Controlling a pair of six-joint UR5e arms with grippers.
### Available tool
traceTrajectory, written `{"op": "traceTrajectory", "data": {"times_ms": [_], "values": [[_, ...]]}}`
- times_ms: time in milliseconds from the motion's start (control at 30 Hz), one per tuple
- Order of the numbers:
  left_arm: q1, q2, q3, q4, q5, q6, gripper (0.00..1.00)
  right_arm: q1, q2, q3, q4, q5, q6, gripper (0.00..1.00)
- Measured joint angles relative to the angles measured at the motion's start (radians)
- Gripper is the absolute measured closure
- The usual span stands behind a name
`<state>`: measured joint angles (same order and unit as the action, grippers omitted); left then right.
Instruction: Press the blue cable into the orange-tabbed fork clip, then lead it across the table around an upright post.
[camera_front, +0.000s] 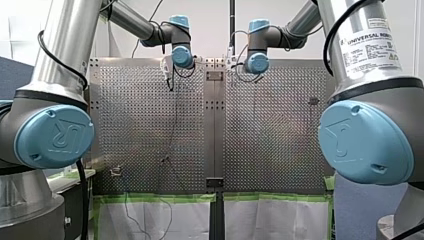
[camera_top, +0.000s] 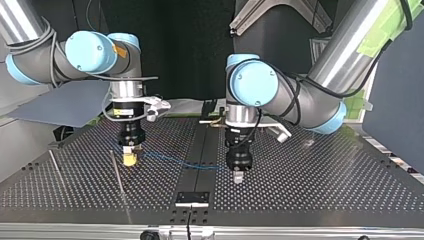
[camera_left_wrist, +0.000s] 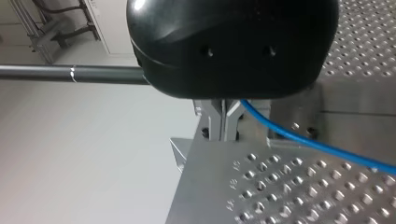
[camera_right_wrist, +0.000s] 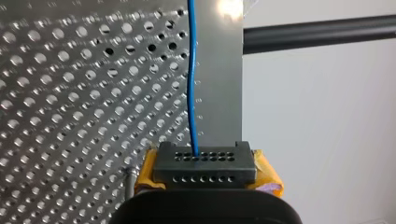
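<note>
The blue cable (camera_top: 190, 163) hangs just above the table between my two grippers in the top view. My left gripper (camera_top: 239, 176), black with metal fingers, is shut on one part of it; in the left wrist view the cable (camera_left_wrist: 299, 137) leaves the closed fingers (camera_left_wrist: 219, 125) and runs off over the perforated plate. My right gripper (camera_top: 130, 159), with yellow pads, is shut on the cable too; in the right wrist view the cable (camera_right_wrist: 192, 93) comes out of the dark perforated fingertips (camera_right_wrist: 204, 165) and leads straight ahead. No orange-tabbed clip is clearly visible.
Two thin metal rods (camera_top: 118, 175) (camera_top: 55, 167) stand out of the plate near my right gripper in the top view. A small fitting (camera_top: 307, 143) sits at that view's right. The centre rail (camera_top: 197, 170) splits the table. Small fixtures (camera_front: 116, 171) (camera_front: 313, 100) show in the front view.
</note>
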<state>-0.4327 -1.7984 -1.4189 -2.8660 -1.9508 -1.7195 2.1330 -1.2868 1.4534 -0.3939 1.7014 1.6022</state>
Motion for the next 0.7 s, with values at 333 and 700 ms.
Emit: {"op": "traceTrajectory", "data": {"times_ms": [333, 700], "values": [[-0.026, -0.052, 0.066, -0.052, 0.055, -0.007, 0.99, -0.028, -0.012, -0.023, 0.03, 0.003, 0.001, 1.0], [-0.047, -0.075, 0.146, -0.055, 0.069, -0.05, 0.99, -0.06, -0.032, -0.024, 0.041, 0.003, 0.0, 1.0]]}}
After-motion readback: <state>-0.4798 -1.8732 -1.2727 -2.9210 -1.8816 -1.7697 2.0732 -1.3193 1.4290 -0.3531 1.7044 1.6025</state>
